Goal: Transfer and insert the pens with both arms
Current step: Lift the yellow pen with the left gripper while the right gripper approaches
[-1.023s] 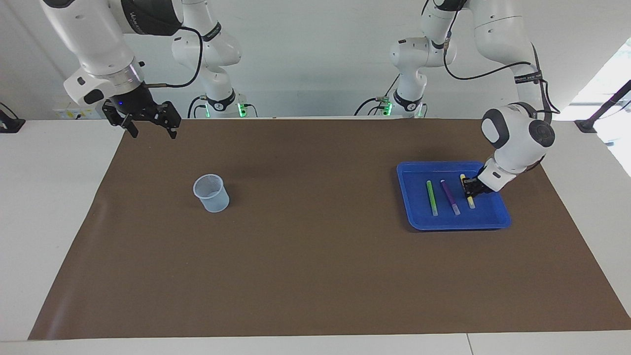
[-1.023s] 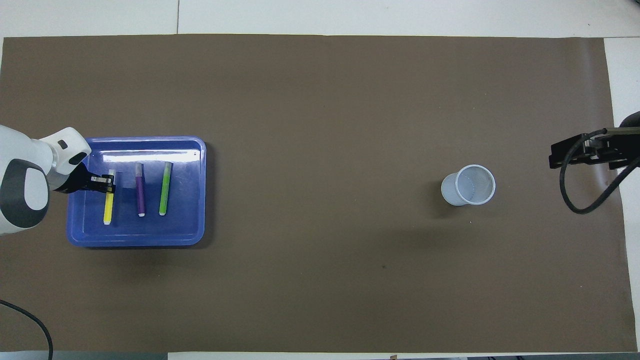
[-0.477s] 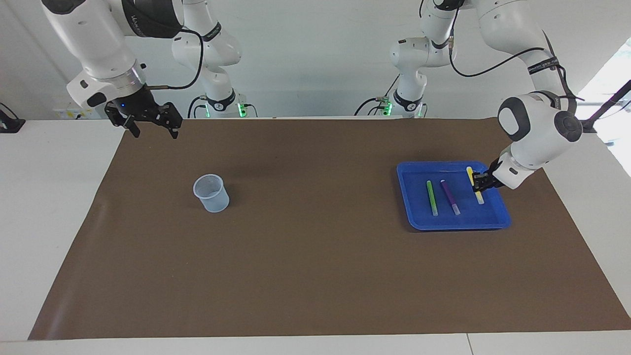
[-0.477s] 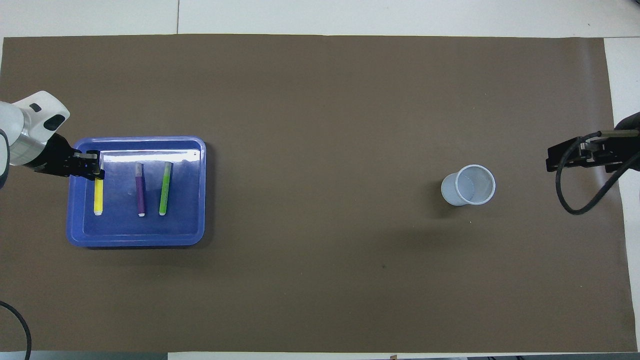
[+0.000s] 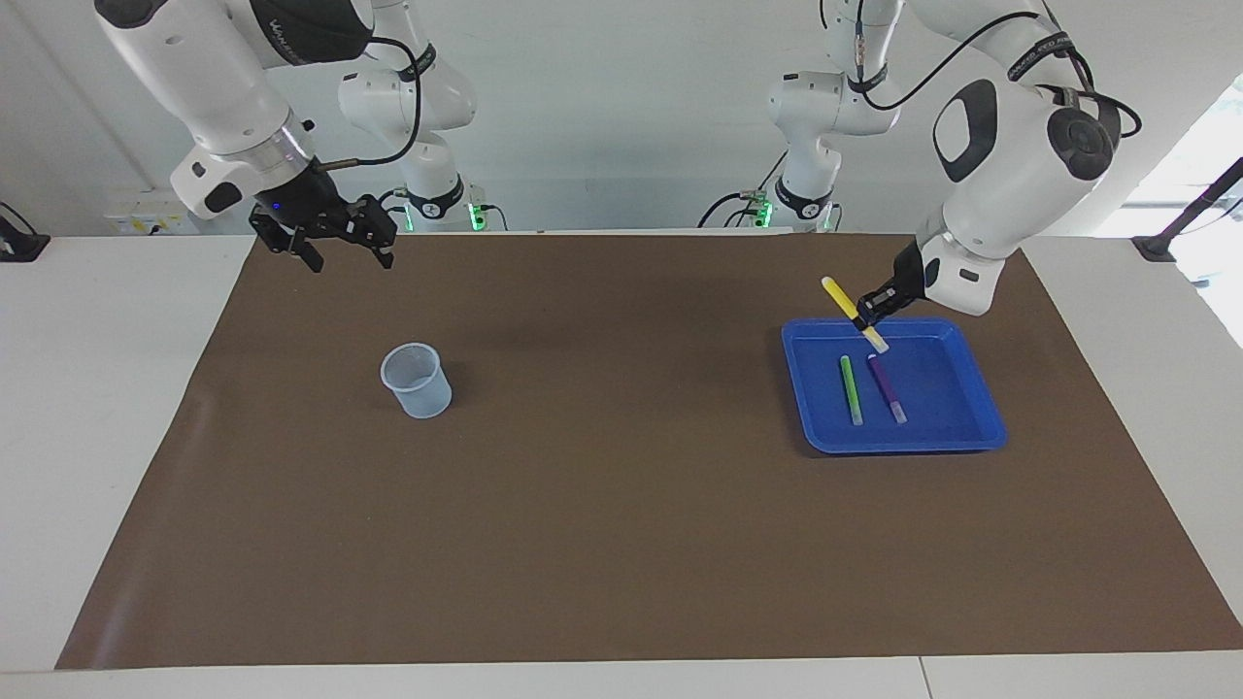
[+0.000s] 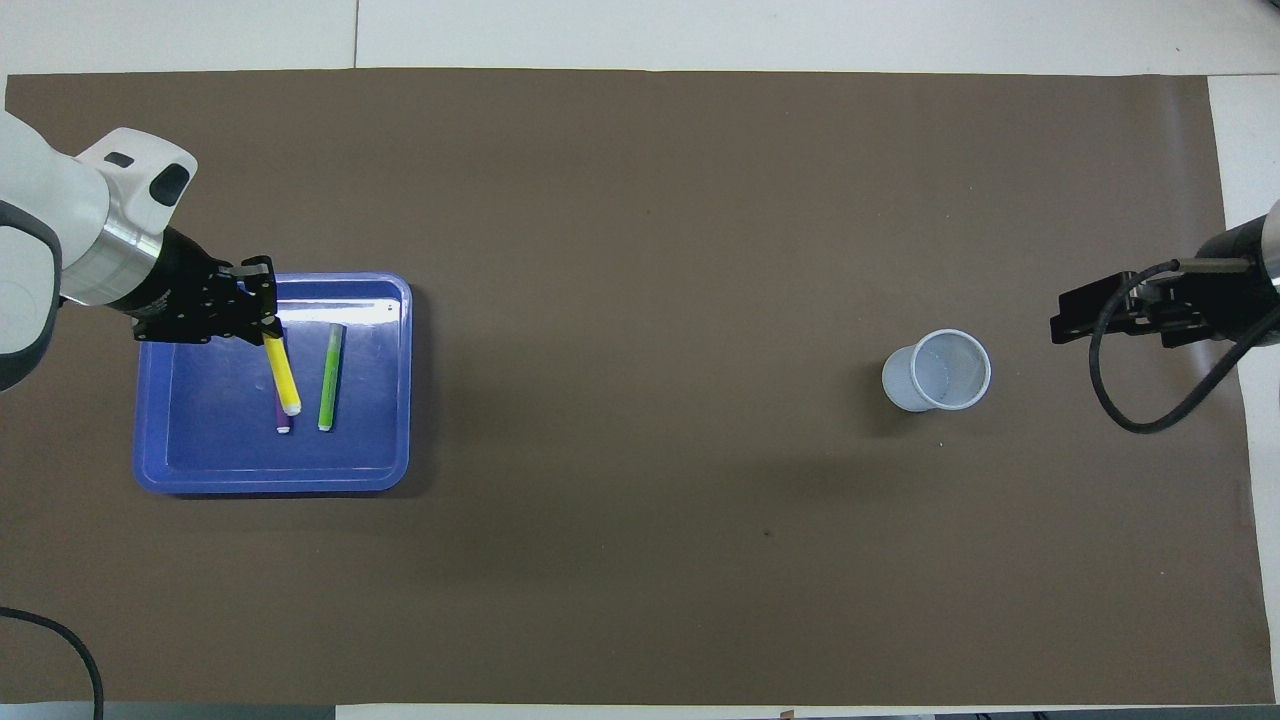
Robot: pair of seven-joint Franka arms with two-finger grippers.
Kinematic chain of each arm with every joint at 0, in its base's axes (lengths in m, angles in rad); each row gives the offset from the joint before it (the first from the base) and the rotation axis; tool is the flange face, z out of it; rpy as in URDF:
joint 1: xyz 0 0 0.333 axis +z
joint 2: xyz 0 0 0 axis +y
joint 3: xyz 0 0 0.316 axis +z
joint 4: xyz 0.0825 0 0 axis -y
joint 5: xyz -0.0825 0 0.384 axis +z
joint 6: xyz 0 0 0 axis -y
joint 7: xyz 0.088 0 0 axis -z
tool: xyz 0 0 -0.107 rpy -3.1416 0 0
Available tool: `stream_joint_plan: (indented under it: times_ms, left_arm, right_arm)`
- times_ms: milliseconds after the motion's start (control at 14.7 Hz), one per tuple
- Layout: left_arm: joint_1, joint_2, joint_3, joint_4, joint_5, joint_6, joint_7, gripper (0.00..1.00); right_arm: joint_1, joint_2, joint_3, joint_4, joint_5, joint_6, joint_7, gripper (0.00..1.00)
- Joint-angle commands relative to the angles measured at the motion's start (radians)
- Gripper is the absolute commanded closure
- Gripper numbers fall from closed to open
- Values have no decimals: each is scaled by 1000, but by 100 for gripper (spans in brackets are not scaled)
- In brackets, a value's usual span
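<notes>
Both views show yellow pen (image 5: 841,298) lifted.

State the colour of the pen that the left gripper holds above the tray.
Yellow pen, with a pale tip, shown best in the facing view.

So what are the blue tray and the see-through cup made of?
The shallow blue tray looks like glossy plastic: light glints off its floor. The small pale see-through cup seems thin, frosted plastic, since the brown mat shows faintly through.
</notes>
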State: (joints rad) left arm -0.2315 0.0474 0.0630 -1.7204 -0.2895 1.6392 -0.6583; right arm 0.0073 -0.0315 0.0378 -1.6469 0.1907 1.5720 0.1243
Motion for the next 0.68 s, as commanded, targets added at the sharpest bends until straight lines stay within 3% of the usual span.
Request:
stream_joint_plan:
  times_ms: [0,205,409,614]
  left_arm:
    - [0,-61,-9,-19,-152,-44,-208,100]
    - [0,-89,-15,-62,-319,-29,-416,100]
    - [0,-141,-15,-169,-474,54,-562,100]
    - [-14,-178,-15,-248,-569,129,-694,100]
  right_arm:
    - [-7,-13,54,-16,134,49,88,0]
    - [-7,-10,102,-21,312,137,220,0]
    - [-7,-8,177,-25,468,241,309,0]
    - [-7,-11,282,-57,493,392,397,0]
